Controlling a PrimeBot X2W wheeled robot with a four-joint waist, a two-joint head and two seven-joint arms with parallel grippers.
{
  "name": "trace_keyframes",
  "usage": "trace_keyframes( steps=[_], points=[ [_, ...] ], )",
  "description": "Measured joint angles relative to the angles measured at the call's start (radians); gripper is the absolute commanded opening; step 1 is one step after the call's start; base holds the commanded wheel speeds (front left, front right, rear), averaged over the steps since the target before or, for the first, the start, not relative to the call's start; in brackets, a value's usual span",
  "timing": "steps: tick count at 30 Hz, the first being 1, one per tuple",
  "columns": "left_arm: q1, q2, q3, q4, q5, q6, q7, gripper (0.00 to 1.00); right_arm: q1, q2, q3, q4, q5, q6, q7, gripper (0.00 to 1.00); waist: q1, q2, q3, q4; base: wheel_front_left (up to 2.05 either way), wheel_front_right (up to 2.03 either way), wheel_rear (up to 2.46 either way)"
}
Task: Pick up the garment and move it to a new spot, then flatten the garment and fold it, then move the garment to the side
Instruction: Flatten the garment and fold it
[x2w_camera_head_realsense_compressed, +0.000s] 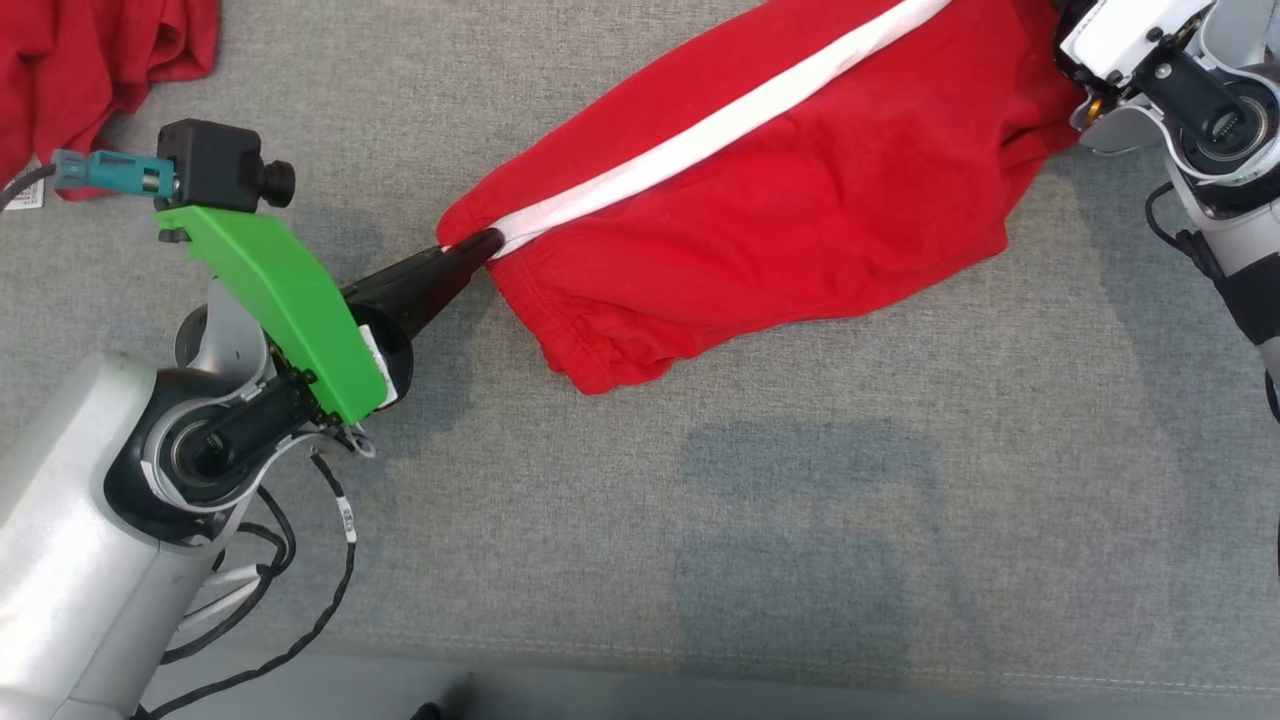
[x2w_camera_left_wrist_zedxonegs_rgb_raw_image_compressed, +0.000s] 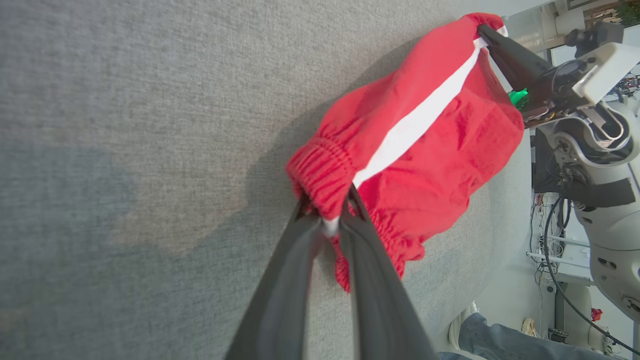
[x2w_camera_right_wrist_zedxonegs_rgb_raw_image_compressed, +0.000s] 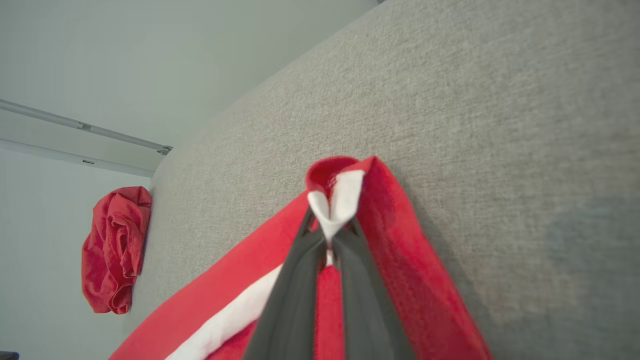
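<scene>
- Across the middle of the grey fabric surface (x2w_camera_head_realsense_compressed: 800, 480), the red garment (x2w_camera_head_realsense_compressed: 800, 200) stretches from centre left to the far right corner, held at both ends.
- A white stripe (x2w_camera_head_realsense_compressed: 720, 130) runs the length of the garment, straight from one gripper to the other.
- The left gripper (x2w_camera_head_realsense_compressed: 485, 243) is at the garment's left end. In the left wrist view its two dark fingers (x2w_camera_left_wrist_zedxonegs_rgb_raw_image_compressed: 295, 260) are pressed together on the gathered elastic hem, right where the stripe ends.
- The right gripper (x2w_camera_right_wrist_zedxonegs_rgb_raw_image_compressed: 332, 240) is closed tight on the far right end, with a small fold of red cloth and white stripe sticking up between its fingertips.
- Below the stripe the cloth hangs slack and bunches into rumpled folds near the left end. These folds rest on the surface.
- A second red cloth (x2w_camera_head_realsense_compressed: 90, 60) lies crumpled at the far left corner, well apart from the garment.
- A green cover (x2w_camera_head_realsense_compressed: 270, 300) sits on the left wrist, with a small black camera (x2w_camera_head_realsense_compressed: 225, 165) beside it.
- A person's leg in jeans (x2w_camera_left_wrist_zedxonegs_rgb_raw_image_compressed: 480, 335) shows beyond the edge of the surface in the left wrist view.
</scene>
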Motion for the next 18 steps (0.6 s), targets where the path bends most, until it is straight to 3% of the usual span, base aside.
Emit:
trace_keyframes(
  steps=[1,3,12,18],
  points=[
    [0.000,-0.001,-0.002,0.004,0.000,0.002,0.000,0.43,-0.001,0.004,0.001,0.004,0.000,0.000,0.002,1.00,0.0000,0.0000,-0.003,-0.002,0.00,0.00,0.00],
    [0.000,-0.002,-0.008,0.012,0.003,0.002,0.001,1.00,-0.007,0.010,0.001,0.010,-0.002,0.000,0.003,1.00,0.0000,0.0000,-0.010,-0.006,0.00,0.00,0.00],
    [0.001,-0.006,0.011,0.028,0.016,0.006,-0.030,1.00,-0.036,0.012,0.021,-0.034,-0.024,0.000,0.010,1.00,0.0000,0.0000,-0.051,-0.025,0.00,0.00,0.00],
    [0.056,-0.009,0.029,0.014,0.007,0.006,-0.064,1.00,-0.021,-0.070,0.039,-0.039,-0.047,0.000,0.035,1.00,-0.0001,0.0000,-0.088,-0.042,0.00,0.00,0.00]
  ],
)
